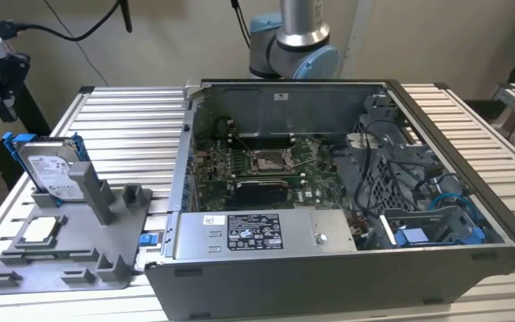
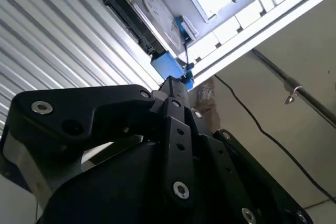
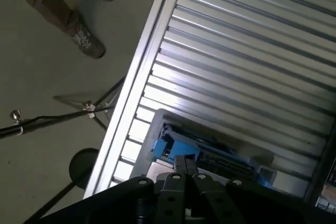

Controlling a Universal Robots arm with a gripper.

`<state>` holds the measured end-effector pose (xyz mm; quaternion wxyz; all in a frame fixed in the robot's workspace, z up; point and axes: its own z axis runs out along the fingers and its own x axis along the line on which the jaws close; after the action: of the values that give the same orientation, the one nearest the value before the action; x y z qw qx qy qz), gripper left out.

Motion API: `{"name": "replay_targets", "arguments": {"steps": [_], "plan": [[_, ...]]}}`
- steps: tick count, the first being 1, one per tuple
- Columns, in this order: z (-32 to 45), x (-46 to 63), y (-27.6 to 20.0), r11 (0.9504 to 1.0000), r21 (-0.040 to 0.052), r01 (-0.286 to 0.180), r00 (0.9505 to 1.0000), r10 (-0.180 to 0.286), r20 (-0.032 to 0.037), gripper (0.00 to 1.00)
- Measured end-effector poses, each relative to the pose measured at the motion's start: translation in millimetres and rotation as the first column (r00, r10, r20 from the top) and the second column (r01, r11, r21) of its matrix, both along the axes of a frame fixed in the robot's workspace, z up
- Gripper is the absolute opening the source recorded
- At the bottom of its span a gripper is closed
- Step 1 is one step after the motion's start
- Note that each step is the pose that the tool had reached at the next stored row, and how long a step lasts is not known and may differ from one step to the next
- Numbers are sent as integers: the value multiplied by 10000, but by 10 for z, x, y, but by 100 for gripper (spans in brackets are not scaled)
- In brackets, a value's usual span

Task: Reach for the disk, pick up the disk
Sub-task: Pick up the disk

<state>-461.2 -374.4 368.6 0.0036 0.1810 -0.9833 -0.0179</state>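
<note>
The disk (image 1: 50,169) stands upright on its edge in a grey holder (image 1: 105,221) at the exterior view's left. It is silver-grey with a white label and bright blue rails. My black gripper (image 1: 3,104) hangs above it and further to the exterior view's left, near the table's edge, well clear of the drive. In the second wrist view the disk (image 2: 152,11) lies just beyond the fingertips of the gripper (image 2: 176,83). In the first wrist view the gripper (image 3: 185,165) points at the disk (image 3: 210,150). The fingertips sit together with nothing between them.
An open computer case (image 1: 329,282) fills the middle of the ribbed metal table (image 1: 123,127). A small square silver chip (image 1: 43,230) lies flat on the grey holder. A person's shoes (image 3: 86,40) and a tripod stand (image 3: 84,108) are on the floor beside the table.
</note>
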Motion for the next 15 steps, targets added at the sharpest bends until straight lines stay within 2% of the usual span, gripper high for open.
{"name": "replay_targets", "arguments": {"steps": [4,7,10,13,15], "plan": [[0,0,0,9973,-3,-729,9973,729,0,0],[0,0,0,9918,-6,-1278,9918,1278,1,0],[0,0,0,9835,-10,-1811,9835,1811,0,0],[0,0,0,9720,-12,-2348,9720,2348,-1,0],[1,0,0,9627,-13,-2706,9627,2706,-2,0]]}}
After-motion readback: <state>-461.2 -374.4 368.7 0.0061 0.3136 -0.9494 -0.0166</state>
